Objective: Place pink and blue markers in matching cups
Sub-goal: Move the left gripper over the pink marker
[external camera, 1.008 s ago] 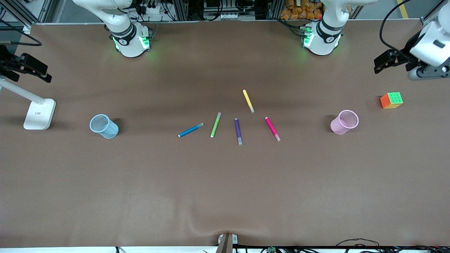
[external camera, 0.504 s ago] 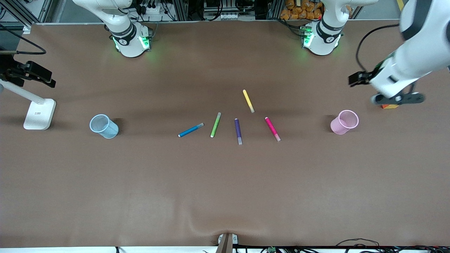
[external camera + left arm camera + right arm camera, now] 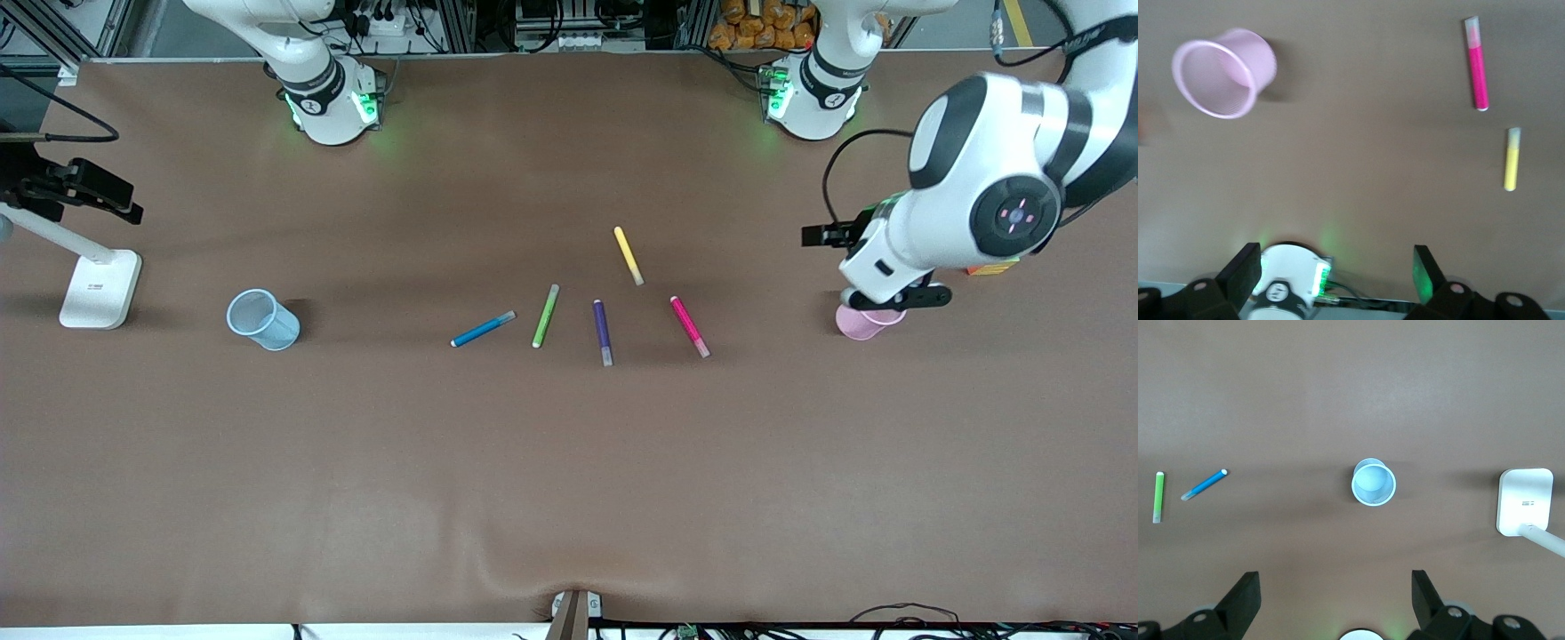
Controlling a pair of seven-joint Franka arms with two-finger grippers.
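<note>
The left gripper [image 3: 1331, 270] hung wide open over the pink cup [image 3: 859, 324], empty. The right gripper [image 3: 1335, 590], also wide open, waited above the blue cup [image 3: 1373, 483]. The pink marker [image 3: 689, 326] and blue marker [image 3: 482, 329] lay flat on the tabletop [image 3: 569, 480], well apart from their cups. A low sweep toward the pink marker could topple the pink cup.

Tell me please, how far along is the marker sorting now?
Nothing is placed yet. The pink marker and blue marker lie on the table; pink cup and blue cup hold nothing. The left gripper, open, is above the pink cup. Both pickups and placements remain.
</note>
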